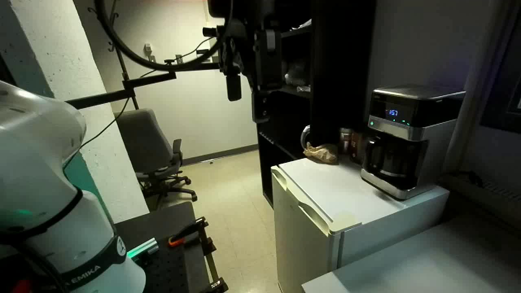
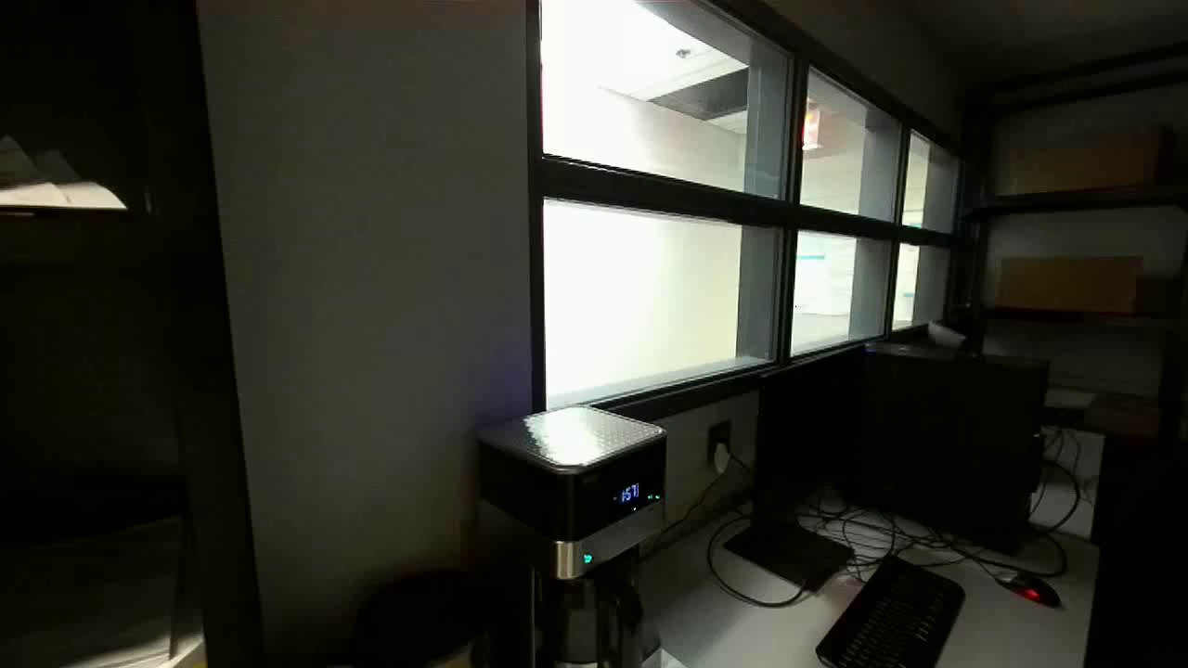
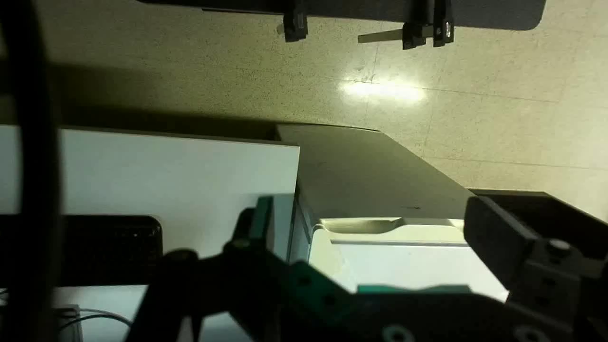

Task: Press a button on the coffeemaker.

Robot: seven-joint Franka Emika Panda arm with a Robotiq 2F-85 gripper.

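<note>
Gripper (image 3: 369, 221), fingers (image 3: 496, 237) wide apart, fingertips (image 1: 260, 114) probably downward in the gloom of an exterior view

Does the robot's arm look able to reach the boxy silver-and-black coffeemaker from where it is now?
Probably yes, if its reach suffices: the black tool hangs open, apart from the coffeemaker, and nothing visible blocks the dark control panel.

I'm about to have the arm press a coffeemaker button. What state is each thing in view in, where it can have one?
Boxy silver-and-black coffeemaker: powered on
Dark control panel: lit, showing digits
Dark glass carafe: seated in the coffeemaker, fill unclear
Black two-fingered gripper: open, clear of the coffeemaker
White fridge-like cabinet: door shut
White plug: pushed into the dark wall outlet
Black computer mouse: glowing red
</note>
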